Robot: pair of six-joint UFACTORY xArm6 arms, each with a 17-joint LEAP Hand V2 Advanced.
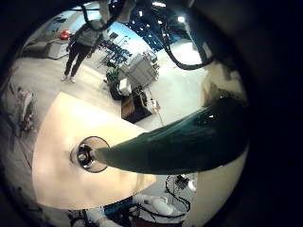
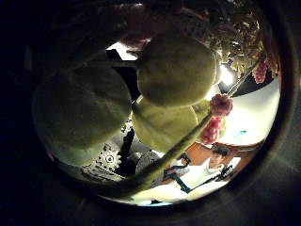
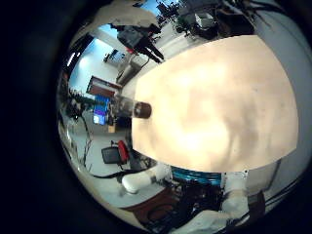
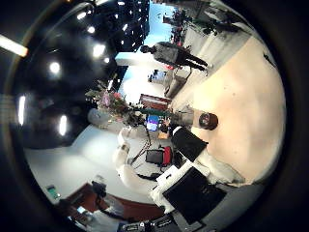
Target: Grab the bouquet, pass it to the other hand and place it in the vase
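Observation:
The bouquet's wrapped stem (image 1: 180, 140) runs close across my left palm in the left little finger side palm view. Its tip sits at the mouth of the glass vase (image 1: 90, 153), which stands on the table (image 1: 66, 123). In the left thumb side palm view, broad leaves (image 2: 174, 71) and small flowers (image 2: 218, 115) crowd against my left hand (image 2: 108, 162). The right thumb side palm view shows the bouquet (image 4: 111, 101) raised beside the vase (image 4: 206, 120). The right little finger side palm view shows the vase (image 3: 141, 109) near the table edge. My right hand is over the table, away from the vase.
The tabletop (image 3: 224, 97) spreads wide and bare beside the vase. Shelves and equipment (image 1: 137, 76) stand on the floor beyond the table.

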